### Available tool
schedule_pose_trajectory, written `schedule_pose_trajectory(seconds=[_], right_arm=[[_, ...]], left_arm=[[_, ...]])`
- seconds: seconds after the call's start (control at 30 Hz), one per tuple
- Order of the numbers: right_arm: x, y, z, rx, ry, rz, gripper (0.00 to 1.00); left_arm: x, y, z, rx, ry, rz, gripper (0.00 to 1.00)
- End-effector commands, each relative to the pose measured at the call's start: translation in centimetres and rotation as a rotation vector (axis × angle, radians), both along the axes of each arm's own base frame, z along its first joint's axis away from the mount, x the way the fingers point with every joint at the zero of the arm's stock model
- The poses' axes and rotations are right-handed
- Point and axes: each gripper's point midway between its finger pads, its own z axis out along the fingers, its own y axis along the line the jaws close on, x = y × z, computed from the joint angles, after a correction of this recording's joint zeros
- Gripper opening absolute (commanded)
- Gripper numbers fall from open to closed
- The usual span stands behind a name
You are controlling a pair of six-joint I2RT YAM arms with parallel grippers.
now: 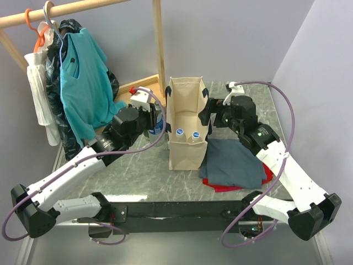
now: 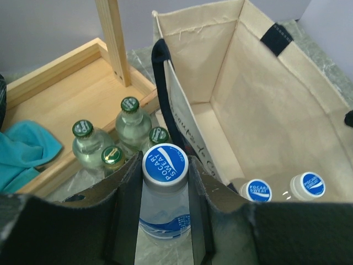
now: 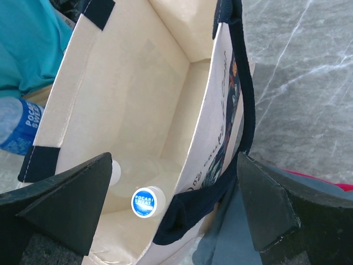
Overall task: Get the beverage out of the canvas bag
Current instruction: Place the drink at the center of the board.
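Note:
The beige canvas bag (image 1: pixel 186 113) with navy handles stands upright mid-table. My left gripper (image 1: pixel 156 125) is just outside its left wall, shut on a clear beverage bottle (image 2: pixel 164 199) with a blue cap, whose base is near the marble table. Two more blue-capped bottles (image 2: pixel 257 190) (image 2: pixel 311 185) stand inside the bag at its near end. My right gripper (image 1: pixel 207 113) is open and straddles the bag's right wall (image 3: pixel 212 138) and navy handle (image 3: pixel 242 99). One finger is inside, above a capped bottle (image 3: pixel 145 202), and the other is outside.
Several green-capped glass bottles (image 2: pixel 88 144) stand by the wooden base (image 2: pixel 60 94) of a clothes rack (image 1: pixel 77 83) left of the bag. A folded grey-blue cloth (image 1: pixel 234 163) lies over a red one (image 1: pixel 220 186) right of the bag, under my right arm.

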Motion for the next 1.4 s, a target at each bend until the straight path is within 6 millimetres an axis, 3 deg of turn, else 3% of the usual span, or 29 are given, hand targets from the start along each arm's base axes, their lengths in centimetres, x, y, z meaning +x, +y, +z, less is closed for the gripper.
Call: schedule_pose_trajectory(seconds=[0.0, 0.23, 1.07, 1.37], right_arm=[[0.3, -0.6, 1.1, 0.007, -0.049, -0.026, 1.00], [0.3, -0.4, 0.9, 0.011, -0.038, -0.021, 1.00], [0.5, -0.4, 0.2, -0.004, -0.023, -0.020, 1.00], [0.6, -0.3, -0.1, -0.009, -0.016, -0.020, 1.00]], left_arm=[[-0.7, 0.3, 7.4, -0.231, -0.198, -0.013, 0.01], [-0.3, 0.3, 5.2, -0.213, -0.185, 0.004, 0.01], [1.2, -1.2, 1.4, -0.214, -0.168, 0.007, 0.01], [1.9, -1.3, -1.0, -0.201, -0.141, 0.042, 0.01]])
